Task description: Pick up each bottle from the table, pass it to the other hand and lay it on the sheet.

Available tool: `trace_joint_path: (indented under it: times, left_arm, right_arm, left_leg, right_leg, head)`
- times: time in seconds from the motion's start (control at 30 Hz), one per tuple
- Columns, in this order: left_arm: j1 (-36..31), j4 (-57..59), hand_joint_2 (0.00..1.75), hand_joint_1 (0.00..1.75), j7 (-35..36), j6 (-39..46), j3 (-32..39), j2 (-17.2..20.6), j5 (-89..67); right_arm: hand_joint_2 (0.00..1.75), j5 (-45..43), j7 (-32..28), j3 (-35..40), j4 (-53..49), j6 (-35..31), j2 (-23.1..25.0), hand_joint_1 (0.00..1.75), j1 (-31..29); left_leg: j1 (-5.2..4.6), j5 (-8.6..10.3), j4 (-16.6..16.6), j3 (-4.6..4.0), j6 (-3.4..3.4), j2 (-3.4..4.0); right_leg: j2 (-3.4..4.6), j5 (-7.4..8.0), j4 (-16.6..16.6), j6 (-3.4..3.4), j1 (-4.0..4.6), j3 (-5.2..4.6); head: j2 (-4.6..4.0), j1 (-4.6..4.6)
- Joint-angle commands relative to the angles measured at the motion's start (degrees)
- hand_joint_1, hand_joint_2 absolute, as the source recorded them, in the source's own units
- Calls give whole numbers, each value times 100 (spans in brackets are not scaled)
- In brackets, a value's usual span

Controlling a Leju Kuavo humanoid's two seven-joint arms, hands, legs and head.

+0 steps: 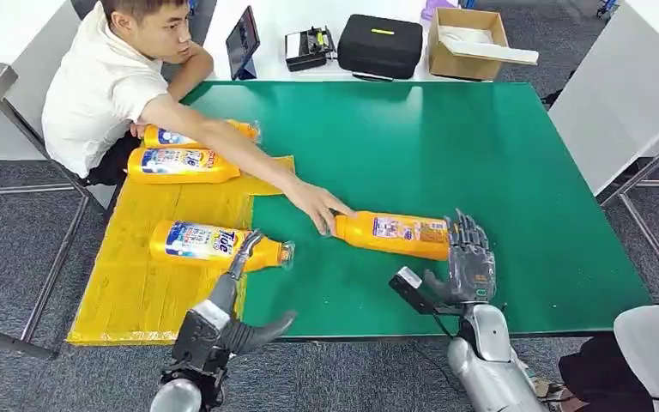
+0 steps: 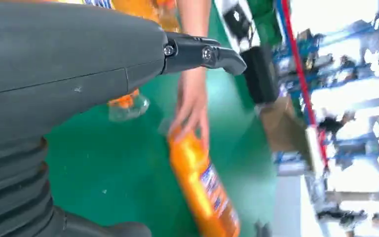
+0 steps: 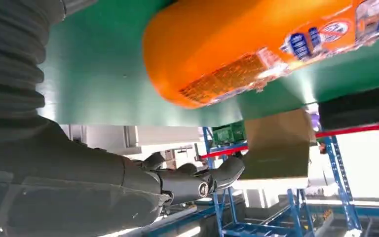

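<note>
An orange bottle [image 1: 395, 233] [image 2: 202, 187] [image 3: 237, 44] lies on the green table [image 1: 480, 146], neck toward the yellow sheet [image 1: 137, 292]. A person's hand [image 1: 317, 206] [image 2: 192, 106] rests on its neck. My right hand [image 1: 470, 257] [image 3: 103, 173] stands open at the bottle's base end, fingers spread beside it, holding nothing. My left hand [image 1: 232, 318] [image 2: 79, 64] hovers open at the table's front edge, fingers stretched toward a bottle [image 1: 214, 243] lying on the sheet. Two more bottles [image 1: 180, 163] [image 1: 197, 133] lie at the sheet's far end.
The person sits at the table's far left, their arm [image 1: 223, 142] reaching across the sheet. Behind the table stand a tablet [image 1: 243, 41], a black case [image 1: 380, 45] and a cardboard box [image 1: 468, 39]. The green surface to the right is bare.
</note>
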Motion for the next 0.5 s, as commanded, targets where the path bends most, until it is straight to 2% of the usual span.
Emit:
trace_joint_path:
  times: [0.03,0.5]
  left_arm:
    - [168,-259,175,0,90,124,308,76,-107]
    - [-8,-84,175,0,43,207,228,76,-213]
  right_arm:
    - [175,-19,207,322,604,391,-154,0,-247]
    - [175,-527,-83,344,1151,559,-30,0,-762]
  left_leg:
    - [7,-14,1,28,-3,17]
    - [5,-8,-3,21,-2,14]
  right_leg:
    - [7,-8,-4,-22,10,27]
    - [7,-3,-5,-18,6,21]
  head:
    - [0,0]
    - [0,0]
